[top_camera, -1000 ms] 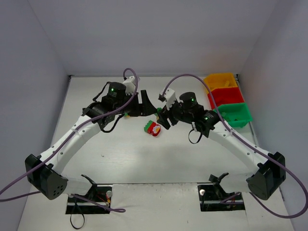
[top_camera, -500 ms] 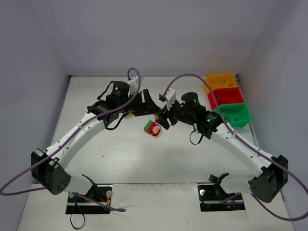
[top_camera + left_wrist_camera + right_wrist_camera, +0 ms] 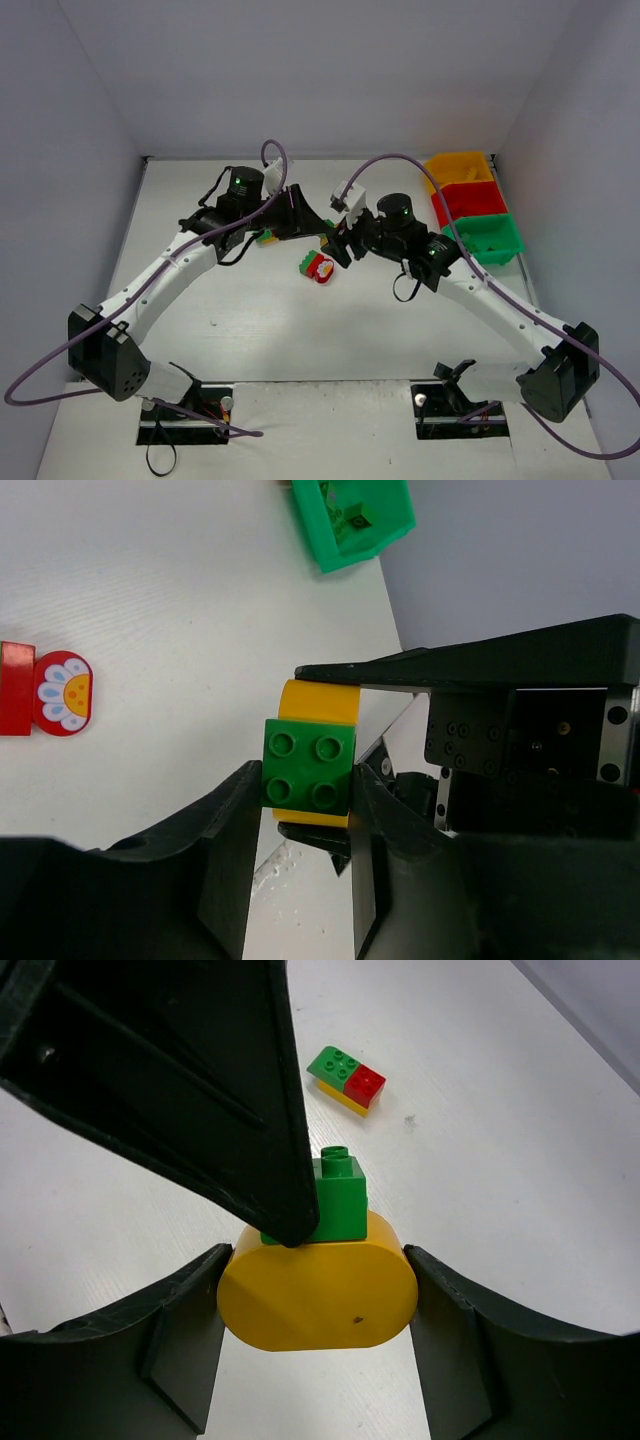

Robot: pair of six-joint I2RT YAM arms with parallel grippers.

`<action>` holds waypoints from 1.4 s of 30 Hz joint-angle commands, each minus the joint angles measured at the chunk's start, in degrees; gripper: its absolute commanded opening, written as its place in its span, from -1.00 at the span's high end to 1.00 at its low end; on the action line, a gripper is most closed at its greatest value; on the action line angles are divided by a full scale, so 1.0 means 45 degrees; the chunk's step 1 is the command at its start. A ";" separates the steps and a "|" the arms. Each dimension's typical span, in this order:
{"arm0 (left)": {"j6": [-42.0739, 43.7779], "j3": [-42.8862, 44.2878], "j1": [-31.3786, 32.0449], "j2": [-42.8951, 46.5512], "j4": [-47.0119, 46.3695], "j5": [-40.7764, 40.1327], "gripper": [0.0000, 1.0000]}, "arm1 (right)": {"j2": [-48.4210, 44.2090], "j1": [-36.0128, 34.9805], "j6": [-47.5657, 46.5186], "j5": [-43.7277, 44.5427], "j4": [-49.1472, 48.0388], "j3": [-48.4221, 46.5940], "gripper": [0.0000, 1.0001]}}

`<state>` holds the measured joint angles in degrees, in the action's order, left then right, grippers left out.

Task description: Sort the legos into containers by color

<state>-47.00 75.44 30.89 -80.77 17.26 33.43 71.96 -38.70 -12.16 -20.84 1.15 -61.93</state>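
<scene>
Legos [image 3: 320, 702] stuck together are the business at mid-table. The left gripper [image 3: 308, 782], wide apart a second ago, has clamped tight onto a green brick [image 3: 308, 768]. The right gripper [image 3: 318, 1282], unchanged over that second, holds the yellow piece [image 3: 318, 1305] that the brick is pressed onto, its jaws about half apart against the piece's two sides. With each arm gripping one half, the pair looks ready to be pulled apart, a step needed before either colour can go to its bin. The green brick is a small square with four studs; the yellow piece is a smooth rounded oval, wider than the brick. Both are held between the two wrists over the middle of the table [image 3: 240, 320]. A red brick [image 3: 15, 688] joined to a flower-printed piece [image 3: 63, 692] lies near them, and a green, red and yellow cluster [image 3: 347, 1078] lies apart. The yellow bin [image 3: 458, 166], red bin [image 3: 470, 199] and green bin [image 3: 487, 237] line the far right edge, well away.
</scene>
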 commanded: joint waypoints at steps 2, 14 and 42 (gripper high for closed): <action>-0.0922 0.0013 -0.1158 0.0507 -0.1627 0.0968 1.00 | -0.0464 -0.0092 -0.0130 0.0626 -0.0860 0.0752 0.99; 0.0658 0.0775 -0.2510 0.0957 0.0011 0.0776 1.00 | 0.0549 0.1701 0.0416 0.2676 -0.0802 0.0659 1.00; 0.4897 -0.2077 -0.2393 0.4374 0.2845 -0.1530 1.00 | 1.3284 0.9634 0.1375 0.5999 -0.0392 -1.2681 0.01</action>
<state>-28.29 65.43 19.86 -62.78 30.44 27.07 132.38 4.21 -5.48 4.64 2.11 -114.02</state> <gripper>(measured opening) 0.293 0.609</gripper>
